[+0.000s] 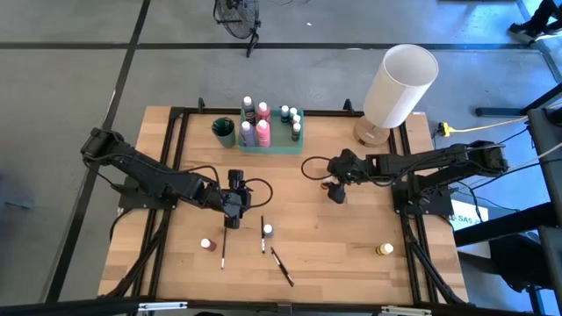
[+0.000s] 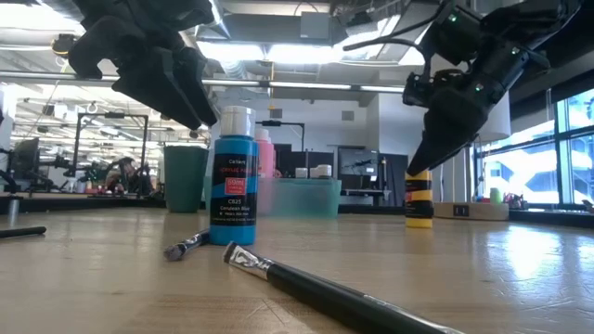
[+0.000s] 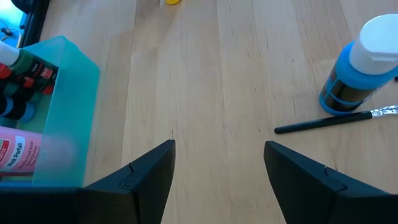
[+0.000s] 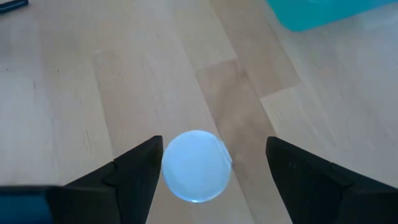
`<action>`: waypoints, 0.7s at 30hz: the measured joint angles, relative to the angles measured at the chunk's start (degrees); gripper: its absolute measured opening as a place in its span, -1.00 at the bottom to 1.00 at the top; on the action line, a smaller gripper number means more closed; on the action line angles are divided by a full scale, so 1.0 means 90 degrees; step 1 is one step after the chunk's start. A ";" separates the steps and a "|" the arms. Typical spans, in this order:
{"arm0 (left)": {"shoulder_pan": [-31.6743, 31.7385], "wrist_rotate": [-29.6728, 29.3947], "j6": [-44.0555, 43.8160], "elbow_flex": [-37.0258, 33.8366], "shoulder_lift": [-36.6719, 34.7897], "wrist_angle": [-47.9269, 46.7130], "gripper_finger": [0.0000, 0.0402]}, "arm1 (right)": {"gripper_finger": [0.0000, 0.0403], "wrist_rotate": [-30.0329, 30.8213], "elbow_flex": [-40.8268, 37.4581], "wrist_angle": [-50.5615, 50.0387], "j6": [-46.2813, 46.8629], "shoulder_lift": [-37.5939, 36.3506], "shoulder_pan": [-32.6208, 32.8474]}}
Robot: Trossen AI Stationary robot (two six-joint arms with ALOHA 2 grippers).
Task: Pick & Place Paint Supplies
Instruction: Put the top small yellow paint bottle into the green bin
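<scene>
The paint supplies lie scattered. A blue bottle point(image 1: 268, 231) stands upright beside a dark brush point(image 1: 262, 237), with a red bottle point(image 1: 207, 245), a yellow bottle point(image 1: 385, 250) and two more brushes point(image 1: 224, 247) point(image 1: 282, 266) nearer the front edge. My left gripper point(image 1: 234, 204) hangs open over bare wood, between the green tray point(image 3: 62, 106) and the blue bottle point(image 3: 357, 68). My right gripper point(image 4: 214, 140) is open above a bottle's round white cap point(image 4: 196, 165), one finger on each side. The low view shows this bottle's yellow body point(image 2: 419, 199) standing upright under the gripper point(image 2: 436, 139).
The translucent green tray point(image 1: 270, 145) with several bottles stands at the far middle, a dark green cup point(image 1: 224, 132) to its left. A big white lamp point(image 1: 397, 86) stands at the far right corner. Bare wood lies between the two grippers.
</scene>
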 joint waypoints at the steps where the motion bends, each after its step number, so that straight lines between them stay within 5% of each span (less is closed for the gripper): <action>1: 0.0000 0.0000 0.0000 0.0000 -0.0001 -0.0002 0.20 | 0.43 0.0000 0.0000 0.0001 -0.0012 0.0000 0.0000; 8: 0.0000 0.0000 0.0000 0.0000 0.0000 0.0000 0.20 | 0.32 0.0002 0.0000 0.0000 -0.0015 0.0000 0.0000; 21: 0.0000 0.0000 0.0000 0.0000 -0.0002 0.0000 0.20 | -0.32 -0.0008 0.0002 0.0019 0.0055 0.0000 0.0002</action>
